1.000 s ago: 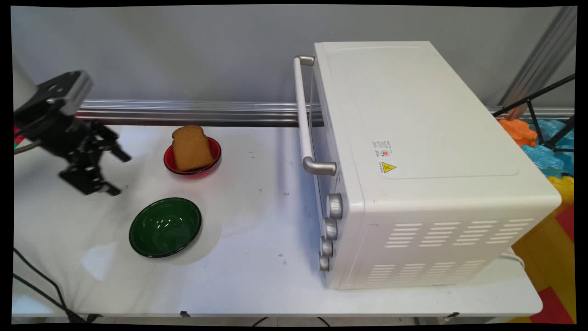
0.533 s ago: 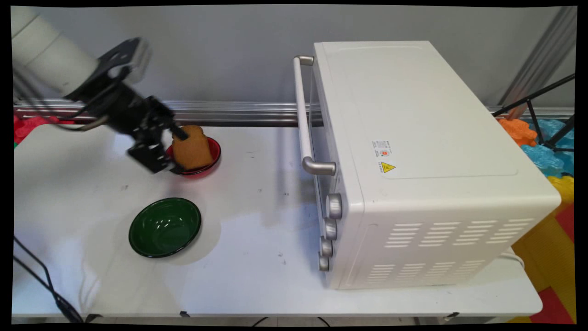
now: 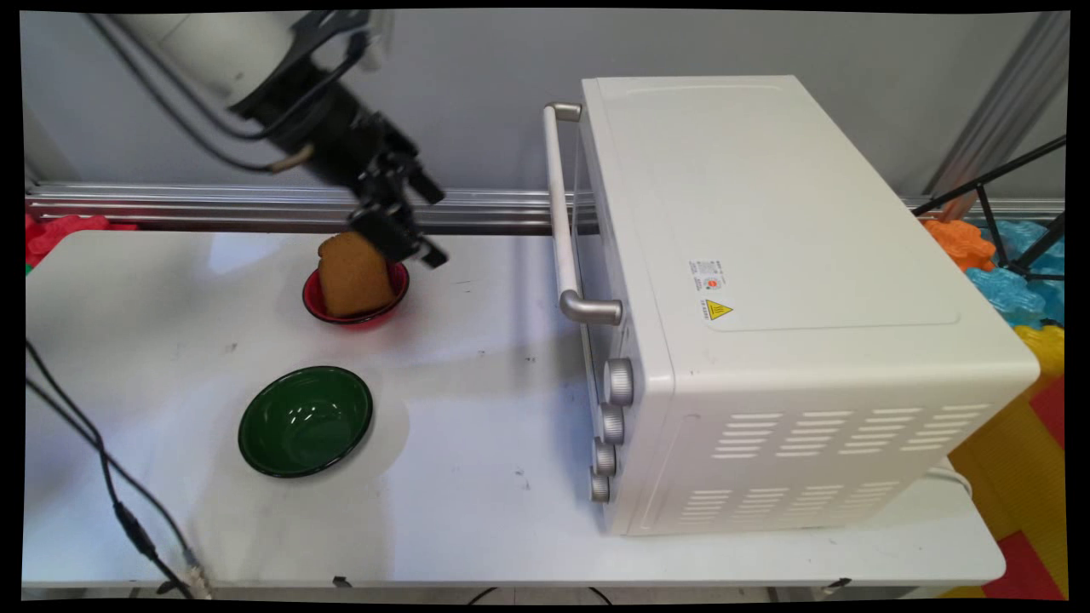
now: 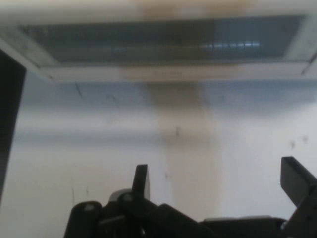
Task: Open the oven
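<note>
My gripper [image 3: 433,224] hangs open and empty above the table [image 3: 477,443], just right of and above a brown bread slice [image 3: 353,274]. The slice stands propped in a red bowl [image 3: 315,308]. To the gripper's right a white toaster oven [image 3: 766,281] stands with its door shut and its long handle [image 3: 562,213] facing the gripper. In the hand view the open gripper [image 4: 218,184] points across bare table at the oven's dark glass door [image 4: 163,42]. Nothing sits between the fingers [image 4: 141,179].
An empty green bowl [image 3: 305,420] sits nearer the front, left of centre. Four knobs [image 3: 619,381] line the oven's front lower corner. A metal rail [image 3: 255,209] runs along the back edge. Black cables [image 3: 102,477] hang at the left front.
The gripper swung from the table's left side up and to the right, passing the bread and red bowl, and now sits higher, between the bowl and the oven. Its fingers stayed open.
</note>
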Robot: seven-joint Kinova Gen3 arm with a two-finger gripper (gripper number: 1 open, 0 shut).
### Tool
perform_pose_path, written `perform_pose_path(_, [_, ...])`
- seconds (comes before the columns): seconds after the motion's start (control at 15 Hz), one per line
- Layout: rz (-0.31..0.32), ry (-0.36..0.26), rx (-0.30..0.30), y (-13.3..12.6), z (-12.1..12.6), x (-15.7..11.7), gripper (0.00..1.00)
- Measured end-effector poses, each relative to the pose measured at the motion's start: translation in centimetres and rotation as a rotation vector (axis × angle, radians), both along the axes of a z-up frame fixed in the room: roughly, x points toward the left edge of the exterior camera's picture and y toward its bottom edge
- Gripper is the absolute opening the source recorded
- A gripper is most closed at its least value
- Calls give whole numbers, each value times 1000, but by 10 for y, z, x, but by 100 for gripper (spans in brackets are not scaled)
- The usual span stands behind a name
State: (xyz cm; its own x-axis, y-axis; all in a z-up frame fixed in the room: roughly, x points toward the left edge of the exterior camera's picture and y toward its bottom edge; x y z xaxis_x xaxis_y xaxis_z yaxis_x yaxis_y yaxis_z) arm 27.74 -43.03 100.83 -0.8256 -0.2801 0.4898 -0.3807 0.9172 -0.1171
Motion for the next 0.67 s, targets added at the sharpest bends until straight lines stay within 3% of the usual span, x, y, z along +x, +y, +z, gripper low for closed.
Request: perform_pose_path(0.67, [-24,21,-2,-34,52,-77,100])
